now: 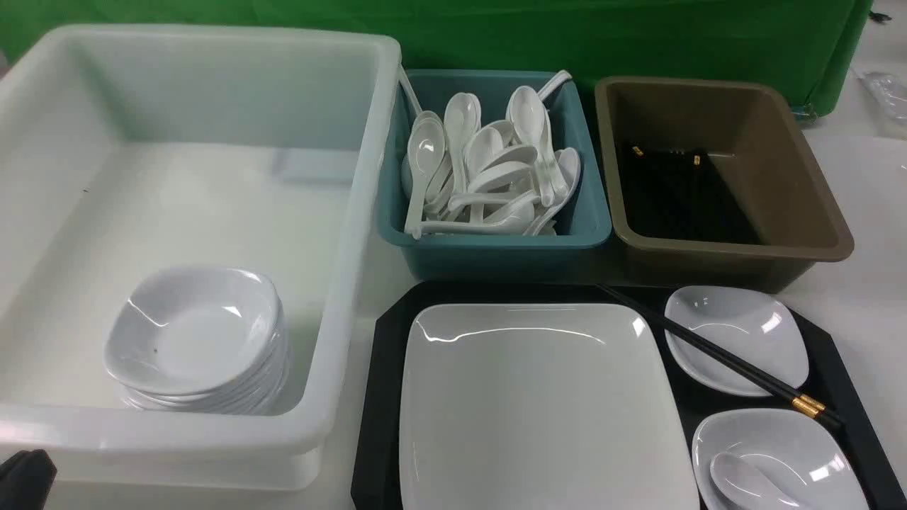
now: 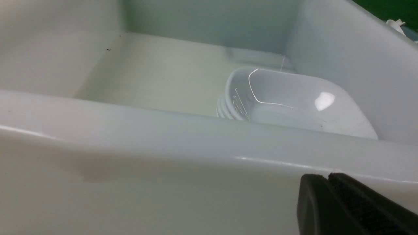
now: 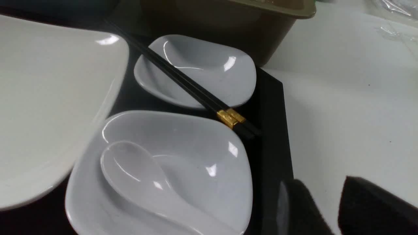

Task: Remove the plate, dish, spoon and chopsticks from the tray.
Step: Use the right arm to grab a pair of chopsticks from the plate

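Observation:
The black tray (image 1: 379, 397) holds the large square white plate (image 1: 538, 404) on its left part. Two small white dishes sit at its right: a far dish (image 1: 737, 336) and a near dish (image 1: 779, 453). The white spoon (image 1: 744, 482) lies in the near dish. The black chopsticks (image 1: 716, 350) lie slanted across the far dish, gold bands toward me. My right gripper (image 3: 321, 181) stands open and empty just outside the tray's right rim (image 3: 271, 130), beside the near dish (image 3: 196, 153). My left gripper (image 2: 327, 178) is shut and empty, in front of the white tub's near wall.
A big white tub (image 1: 177, 432) at the left holds a stack of small dishes (image 1: 198, 340). Behind the tray stand a teal bin (image 1: 496, 258) full of white spoons and a brown tub (image 1: 779, 142) with dark chopsticks in it. A green cloth hangs at the back.

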